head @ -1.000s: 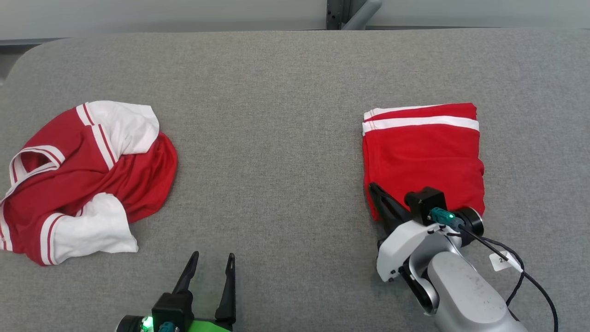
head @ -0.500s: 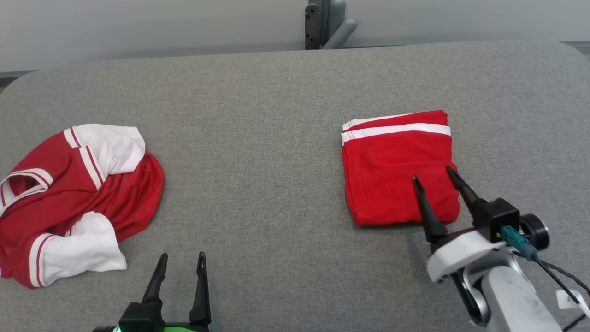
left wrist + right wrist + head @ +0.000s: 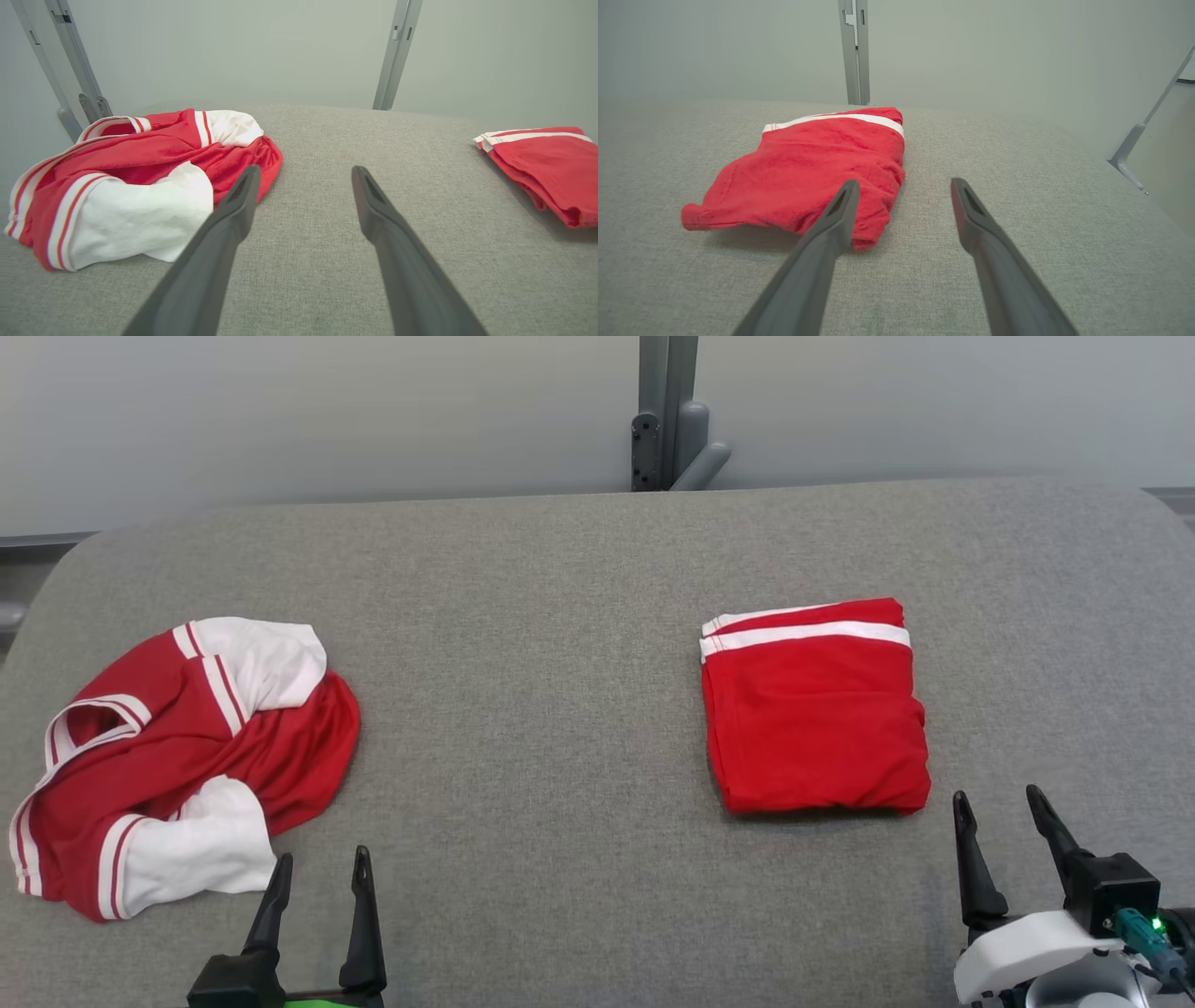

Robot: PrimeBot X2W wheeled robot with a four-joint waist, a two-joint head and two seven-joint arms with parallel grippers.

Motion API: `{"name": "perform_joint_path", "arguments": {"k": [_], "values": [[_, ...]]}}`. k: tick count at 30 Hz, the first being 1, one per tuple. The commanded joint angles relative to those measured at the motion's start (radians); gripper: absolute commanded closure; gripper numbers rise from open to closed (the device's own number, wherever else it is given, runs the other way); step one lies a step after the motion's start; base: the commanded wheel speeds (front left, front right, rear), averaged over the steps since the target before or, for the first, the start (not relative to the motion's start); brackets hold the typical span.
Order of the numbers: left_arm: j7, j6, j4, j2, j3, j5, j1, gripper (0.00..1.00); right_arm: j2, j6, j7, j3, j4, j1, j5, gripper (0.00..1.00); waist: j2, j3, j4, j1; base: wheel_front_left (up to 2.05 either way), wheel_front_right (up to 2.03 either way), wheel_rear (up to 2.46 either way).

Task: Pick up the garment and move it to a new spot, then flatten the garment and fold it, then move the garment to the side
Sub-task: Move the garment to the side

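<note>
**Right gripper** (image 3: 996,793): jaws spread wide, nothing between them and nothing touched. It stands at the lower right of the head view, near the front right corner of the folded garment (image 3: 812,719) but apart from it.

**Left gripper** (image 3: 323,854): jaws spread wide and empty. It stands at the lower left, fingertips just beside a white sleeve of the crumpled jersey (image 3: 177,756); they do not touch it.

**Folded garment:** red, folded into a compact rectangle, with a white band along the far edge and a slightly rumpled near edge. It lies flat on the right half of the grey table (image 3: 541,663).

**Crumpled jersey:** red, with white sleeves and striped trim. It is heaped at the table's left, well apart from the folded garment.

**Metal post** (image 3: 667,420): upright, behind the table's far edge.
</note>
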Motion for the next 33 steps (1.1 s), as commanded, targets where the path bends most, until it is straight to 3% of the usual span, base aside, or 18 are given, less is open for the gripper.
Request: {"name": "perform_joint_path", "arguments": {"k": [1,10,17,23,26,33], "values": [[-0.003,-0.003,0.001,0.002,0.003,0.002,0.015,0.0,0.004,0.0,-0.004,-0.002,-0.004,0.014,-0.004,0.0,0.0011,-0.011,0.01,0.0,0.0,0.0,0.0],[-0.003,-0.008,0.002,0.002,0.017,-0.002,0.012,0.0,0.024,0.0,-0.004,0.007,-0.001,0.022,-0.011,0.0,0.0011,-0.02,0.014,0.0,0.0,0.0,0.0],[-0.003,-0.005,-0.021,0.002,-0.002,-0.015,-0.021,0.0,0.004,-0.001,0.008,0.012,0.018,-0.105,0.102,0.0,0.0011,0.04,0.013,0.0,0.0,0.0,0.0],[-0.003,0.0,-0.036,0.002,-0.035,-0.033,-0.074,0.0,-0.053,-0.001,0.256,-0.003,0.137,-0.288,0.18,0.0,0.0011,0.118,0.036,0.0,0.0,0.0,0.0],[-0.003,0.024,-0.036,0.002,-0.036,-0.039,-0.1,0.0,-0.072,-0.001,0.346,0.0,0.212,-0.351,0.18,0.0,0.0011,0.15,0.054,0.0,0.0,0.0,0.0],[-0.003,0.056,-0.048,0.002,-0.035,-0.044,-0.134,0.0,-0.075,0.0,0.385,0.058,0.354,-0.427,0.233,0.0,0.0011,0.188,0.091,0.0,0.0,0.0,0.0]]}}
